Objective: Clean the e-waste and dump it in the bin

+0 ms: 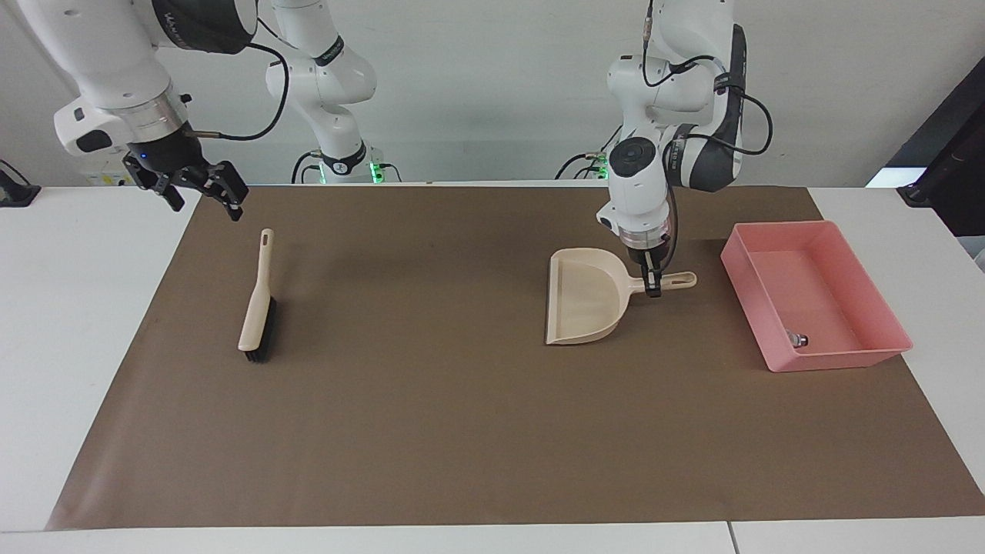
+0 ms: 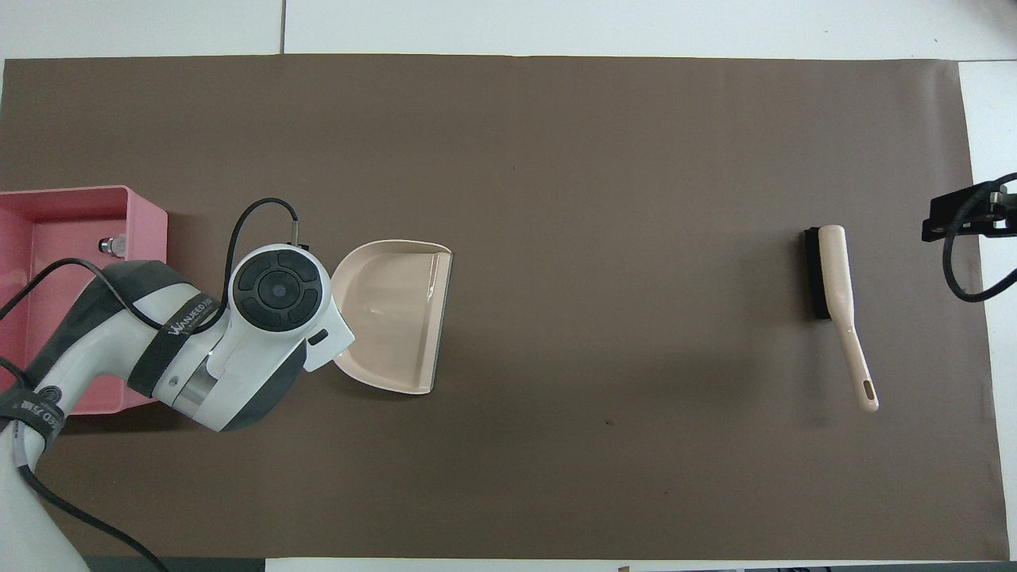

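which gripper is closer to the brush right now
Right. The right gripper hangs open in the air just past the brush's handle end. The left gripper is toward the other end of the mat, shut on the dustpan handle, beside the bin.

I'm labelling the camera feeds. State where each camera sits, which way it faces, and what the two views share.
Facing view: high across the table, looking at the robots; both arms, left gripper on the dustpan handle, right gripper waiting over the table edge.
Overhead view: above the robots' end, looking steeply down; left arm's wrist, a bit of the right gripper.
Shared: dustpan, brush, bin, one e-waste piece.
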Motion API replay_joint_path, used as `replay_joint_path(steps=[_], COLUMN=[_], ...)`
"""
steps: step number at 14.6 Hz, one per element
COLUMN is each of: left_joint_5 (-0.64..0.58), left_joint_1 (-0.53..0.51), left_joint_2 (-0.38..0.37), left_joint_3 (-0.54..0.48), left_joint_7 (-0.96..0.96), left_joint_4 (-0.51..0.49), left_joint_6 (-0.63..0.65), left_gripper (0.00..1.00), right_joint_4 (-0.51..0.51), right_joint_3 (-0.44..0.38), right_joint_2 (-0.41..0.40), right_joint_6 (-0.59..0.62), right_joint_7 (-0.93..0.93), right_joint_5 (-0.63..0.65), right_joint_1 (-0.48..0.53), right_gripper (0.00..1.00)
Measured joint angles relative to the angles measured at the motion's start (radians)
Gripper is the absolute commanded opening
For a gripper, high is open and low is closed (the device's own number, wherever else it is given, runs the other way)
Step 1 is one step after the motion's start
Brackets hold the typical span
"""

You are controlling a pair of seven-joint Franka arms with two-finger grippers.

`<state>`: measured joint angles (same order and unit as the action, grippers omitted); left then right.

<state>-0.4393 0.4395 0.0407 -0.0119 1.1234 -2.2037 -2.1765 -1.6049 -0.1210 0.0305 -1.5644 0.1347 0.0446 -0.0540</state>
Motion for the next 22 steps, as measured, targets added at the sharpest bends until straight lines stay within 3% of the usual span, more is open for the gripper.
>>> replay_joint_path(steps=[1,3,4,5,9,16,22], left_joint_5=[0.000,0.000,0.000,0.000,0.001,0.005,0.221], left_joint_1=[0.000,0.000,0.000,0.000,-0.025,-0.174,-0.344], left_joint_2=[-0.001,-0.003,-0.005,-0.008,-0.068,-0.193,-0.218], left_joint_3=[-0.002,-0.005,-0.005,-0.007,-0.021,-0.034,-0.043], left_joint_7=[0.000,0.000,-0.001,-0.005,-0.180,-0.596,-0.998], left_joint_4=[-0.011,-0.014,-0.014,-0.014,-0.013,-0.014,-0.012], left_joint_6=[-0.016,-0.023,-0.023,-0.020,0.060,0.164,0.206], left_gripper=[0.48,0.70,0.77,0.96,0.98,0.98,0.99], right_joint_4=[0.000,0.000,0.000,0.000,0.000,0.000,0.000], right_joint_3=[0.000,0.000,0.000,0.000,0.000,0.000,0.000], right_joint_2=[0.000,0.000,0.000,0.000,0.000,0.000,0.000], right_joint_6=[0.000,0.000,0.000,0.000,0.000,0.000,0.000], right_joint_7=[0.000,0.000,0.000,0.000,0.000,0.000,0.000], right_joint_5=[0.000,0.000,0.000,0.000,0.000,0.000,0.000], right_joint_1=[0.000,0.000,0.000,0.000,0.000,0.000,0.000], right_gripper=[1.00,1.00,1.00,1.00,1.00,1.00,1.00])
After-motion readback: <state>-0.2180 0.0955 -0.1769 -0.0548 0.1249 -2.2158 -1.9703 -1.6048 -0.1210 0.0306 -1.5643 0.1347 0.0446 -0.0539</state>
